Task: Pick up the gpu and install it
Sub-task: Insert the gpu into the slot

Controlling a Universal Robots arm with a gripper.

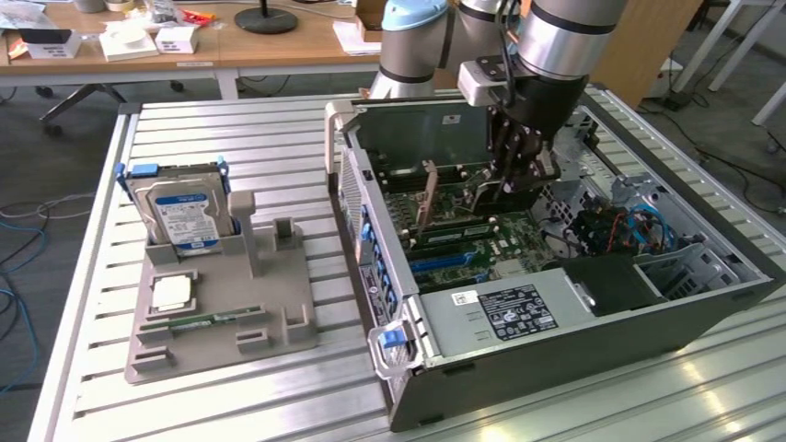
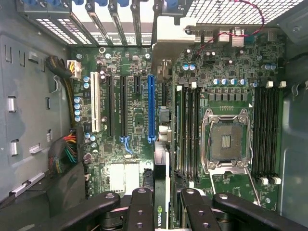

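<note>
Ribbed bare-metal table (image 1: pixel 246 129), matt grey plastic tray (image 1: pixel 285 324), matt black end effector (image 2: pixel 162 196), smooth black gpu (image 2: pixel 160 216).

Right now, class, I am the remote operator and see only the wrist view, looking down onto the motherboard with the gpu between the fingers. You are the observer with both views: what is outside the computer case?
Observer: A grey holder tray sits on the slatted metal table, to the exterior view's left of the computer case.
Operator: Anything in it?
Observer: A hard drive with a blue-white label stands upright at the tray's end farther from the camera.
Operator: How does the gripper holding the gpu enter the case?
Observer: From above; the case lies on its side, open face up.
</note>
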